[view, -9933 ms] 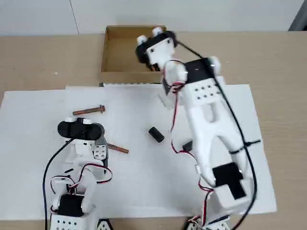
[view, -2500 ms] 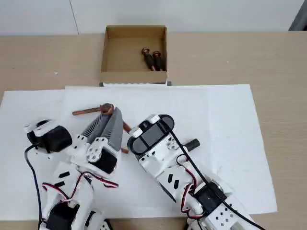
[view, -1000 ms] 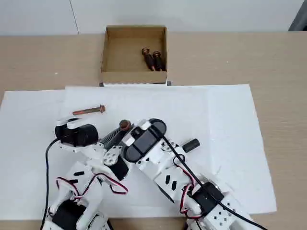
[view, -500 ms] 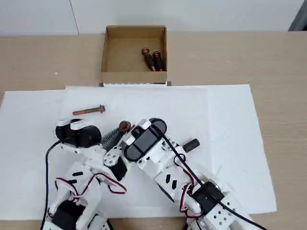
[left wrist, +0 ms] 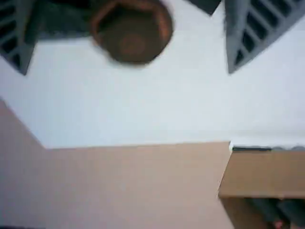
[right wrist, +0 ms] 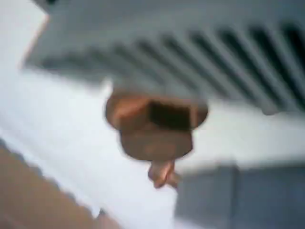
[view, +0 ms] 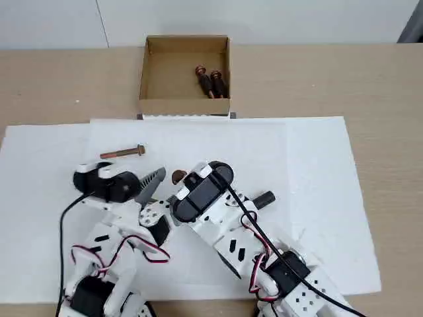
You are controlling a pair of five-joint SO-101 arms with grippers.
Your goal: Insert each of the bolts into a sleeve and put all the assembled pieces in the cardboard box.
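Note:
A copper bolt (view: pixel 178 176) is held off the white paper between the two arms, its hex head (left wrist: pixel 131 33) facing the left wrist camera. My left gripper (view: pixel 162 185) stands open on either side of it, its ribbed fingers (left wrist: pixel 248 33) well apart from the head. My right gripper (view: pixel 185 185), under its black motor, appears shut on the black sleeve that the bolt (right wrist: pixel 155 126) is in. A second bolt (view: pixel 122 152) lies on the paper farther left. One black sleeve (view: pixel 264 198) lies right of the right arm. Two assembled pieces (view: pixel 211 80) rest in the cardboard box (view: pixel 185 104).
The white paper sheet (view: pixel 310 158) covers the near table, with free room on its right half. The box (left wrist: pixel 262 174) stands just beyond the sheet's far edge on the bare wooden table (view: pixel 330 79). Both arms crowd the sheet's lower half.
My left gripper was shut on the bolt half a second ago and has opened. The bolt stays up at the right gripper. The sleeve and second bolt have not moved.

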